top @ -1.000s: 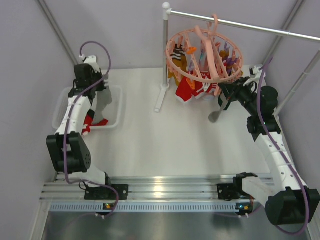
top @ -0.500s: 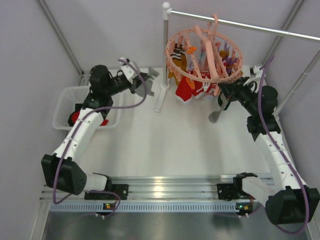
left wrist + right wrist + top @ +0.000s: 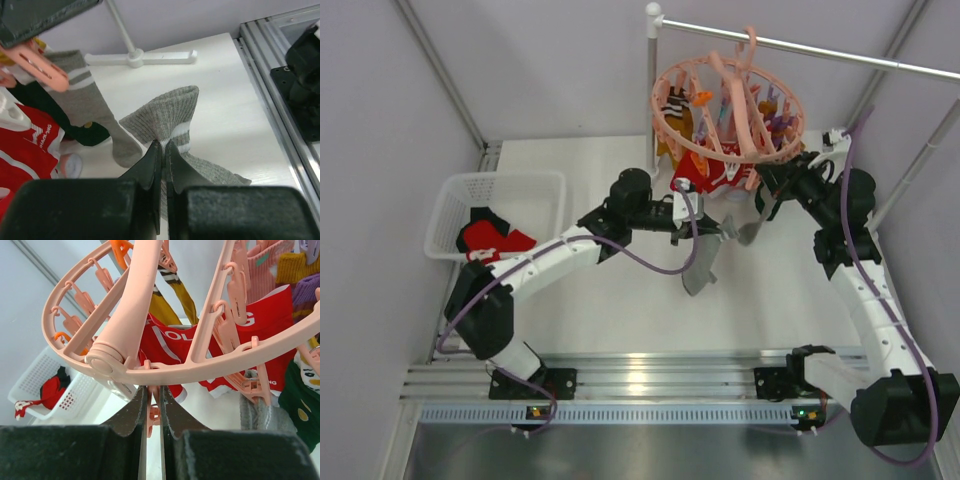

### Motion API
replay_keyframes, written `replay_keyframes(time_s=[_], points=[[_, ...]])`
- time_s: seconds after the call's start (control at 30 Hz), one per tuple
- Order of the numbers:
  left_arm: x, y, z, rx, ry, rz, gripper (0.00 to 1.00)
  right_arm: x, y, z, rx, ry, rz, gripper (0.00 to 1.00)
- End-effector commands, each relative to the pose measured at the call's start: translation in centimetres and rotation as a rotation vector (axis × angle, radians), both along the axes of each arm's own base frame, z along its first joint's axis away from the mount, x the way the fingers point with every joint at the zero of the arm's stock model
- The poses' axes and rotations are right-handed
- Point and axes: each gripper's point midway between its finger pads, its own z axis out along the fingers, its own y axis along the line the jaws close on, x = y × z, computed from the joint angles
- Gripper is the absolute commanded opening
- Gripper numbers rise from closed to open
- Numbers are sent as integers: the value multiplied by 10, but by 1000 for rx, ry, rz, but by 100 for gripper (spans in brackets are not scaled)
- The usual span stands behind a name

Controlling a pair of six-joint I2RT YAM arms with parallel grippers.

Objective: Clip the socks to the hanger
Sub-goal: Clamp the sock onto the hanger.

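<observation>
Left pincer [image 3: 161,150] is clamped shut on a grey sock [image 3: 170,112], dangling it over the worktop [image 3: 225,115] near the pink hanger [image 3: 725,110]. Right pincer [image 3: 152,396] is pinched onto a clip [image 3: 152,416] under the hanger's ring. Red socks [image 3: 260,335] hang there clipped.

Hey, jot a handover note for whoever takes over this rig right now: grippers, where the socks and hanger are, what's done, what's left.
Left gripper: shut on a grey sock, held near the hanger.
Right gripper: shut on a clip under the hanger's ring.
Done: several clipped socks hang there, red, mustard, dark green and grey.
Left: clip the held sock; a red sock lies in the basket.
</observation>
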Motion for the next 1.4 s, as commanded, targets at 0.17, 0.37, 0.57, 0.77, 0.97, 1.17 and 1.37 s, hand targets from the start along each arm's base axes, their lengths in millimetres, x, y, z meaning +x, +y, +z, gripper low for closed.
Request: replay_keyframes(time_s=[0.17, 0.37, 0.57, 0.77, 0.97, 1.17, 1.37], points=[[58, -43, 26, -163, 18, 115, 0, -3, 2, 24, 28, -27, 12, 0], [79, -55, 22, -183, 22, 162, 0, 0, 2, 20, 41, -15, 12, 0], [89, -58, 18, -184, 21, 193, 0, 1, 3, 19, 41, -12, 20, 0], [95, -61, 16, -179, 23, 206, 0, 1, 4, 19, 46, -10, 22, 0], [104, -66, 11, -174, 43, 227, 0, 2, 3, 19, 47, -10, 17, 0], [106, -64, 18, -206, 20, 245, 0, 3, 2, 18, 45, -5, 9, 0], [101, -58, 12, -210, 41, 261, 0, 8, -8, 21, 40, -10, -49, 0]])
